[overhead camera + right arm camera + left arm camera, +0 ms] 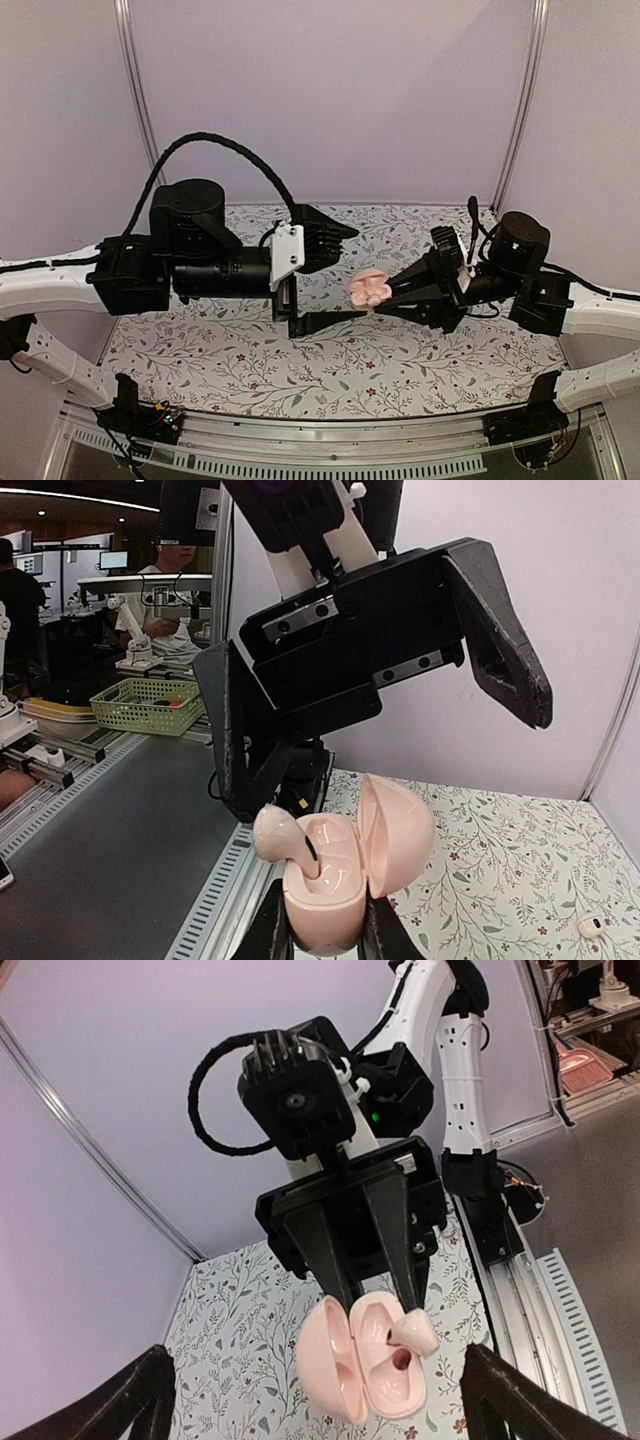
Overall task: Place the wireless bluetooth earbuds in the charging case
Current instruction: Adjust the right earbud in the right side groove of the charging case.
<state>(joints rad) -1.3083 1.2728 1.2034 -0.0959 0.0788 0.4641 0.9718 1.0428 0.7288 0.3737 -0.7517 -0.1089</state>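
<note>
Pinching the charging case (pixel 325 905) by its lower shell, the right gripper (pixel 325 938) was closed on it and held it clear of the bench (pixel 500 830), with the lid standing open toward the right of the right wrist frame. One earbud (pixel 278 832) sat only partly home: its stem dipped into a well while its rounded head leaned out over the left rim. Facing the case, the left gripper (pixel 356 274) stood wide, one finger above and one below in the top view, holding nothing. Finishing the step well probably called for narrowing that gripper and bringing a single fingertip onto the earbud's head, then pressing along the line of the well rather than sideways. Because the case was gripped low, a skewed push could have rocked it in the jaws or flicked the earbud out. The open lid also needed a wide berth. A small pale piece (pixel 592 923) lay on the bench at lower right, perhaps the other earbud.
</note>
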